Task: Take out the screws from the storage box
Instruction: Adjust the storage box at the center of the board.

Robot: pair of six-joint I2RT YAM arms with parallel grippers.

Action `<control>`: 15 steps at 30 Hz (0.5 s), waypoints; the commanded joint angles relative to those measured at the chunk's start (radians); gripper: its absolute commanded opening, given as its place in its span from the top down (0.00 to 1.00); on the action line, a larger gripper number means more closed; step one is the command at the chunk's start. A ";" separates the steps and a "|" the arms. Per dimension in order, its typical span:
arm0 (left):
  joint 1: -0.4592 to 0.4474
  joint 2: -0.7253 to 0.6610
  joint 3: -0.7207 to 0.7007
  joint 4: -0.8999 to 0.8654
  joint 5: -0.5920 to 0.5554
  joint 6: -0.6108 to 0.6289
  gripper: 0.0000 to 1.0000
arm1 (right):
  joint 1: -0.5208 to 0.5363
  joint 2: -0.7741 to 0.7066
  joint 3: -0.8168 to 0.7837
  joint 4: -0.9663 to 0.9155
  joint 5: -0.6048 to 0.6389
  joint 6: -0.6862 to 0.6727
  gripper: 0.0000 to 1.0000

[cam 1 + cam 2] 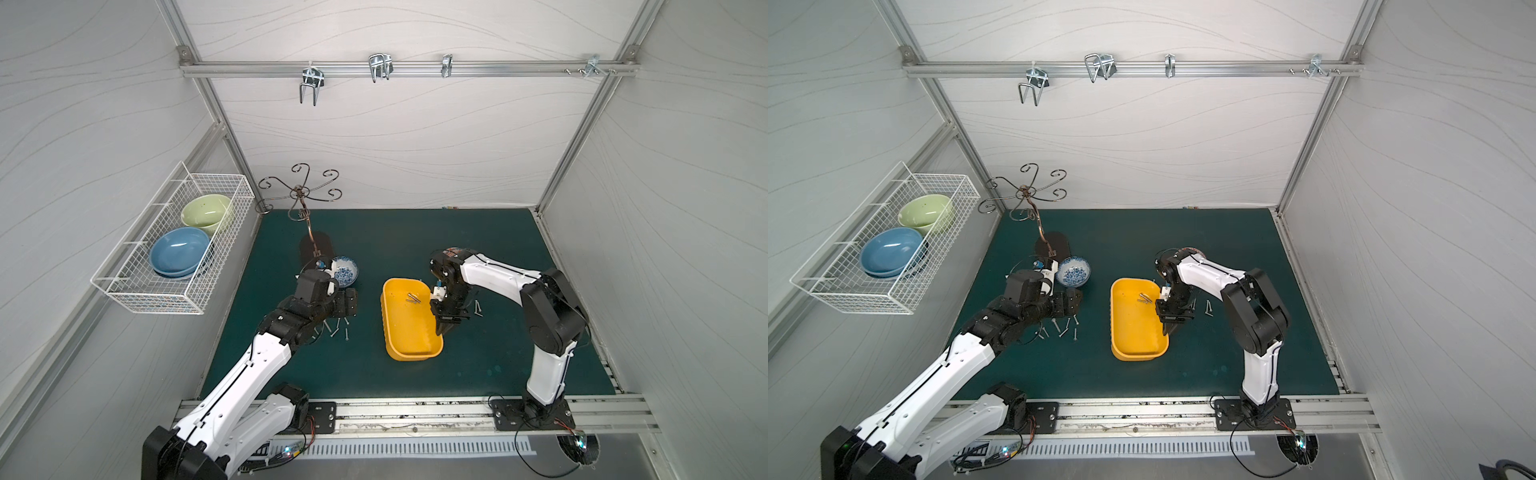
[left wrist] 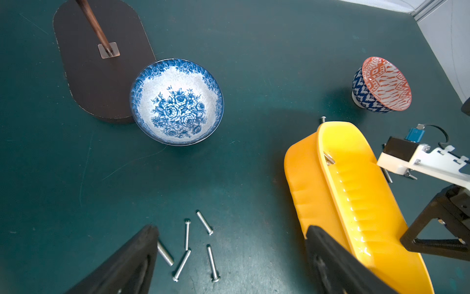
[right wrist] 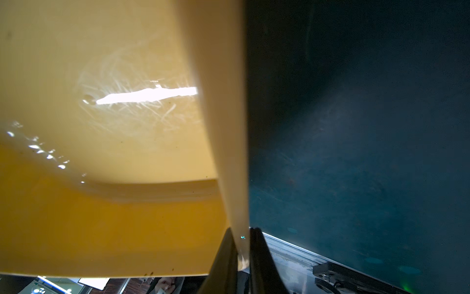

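While your right gripper (image 3: 243, 230) pinches the right wall of the yellow box (image 1: 409, 332) near its front corner, two screws (image 1: 412, 298) lie inside at the far end, slanted side by side. The box runs front to back. Your left gripper (image 2: 231, 228) hangs wide open over loose screws (image 2: 187, 235) on the mat (image 1: 415, 232), near a blue flowered bowl (image 2: 176, 101).

One screw (image 2: 165, 253) partly behind the left claw (image 2: 232, 230), its head unseen.
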 commanded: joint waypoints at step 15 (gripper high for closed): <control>0.007 -0.003 0.042 0.038 0.011 0.016 0.06 | 0.028 -0.101 0.286 -0.147 0.263 -0.063 0.61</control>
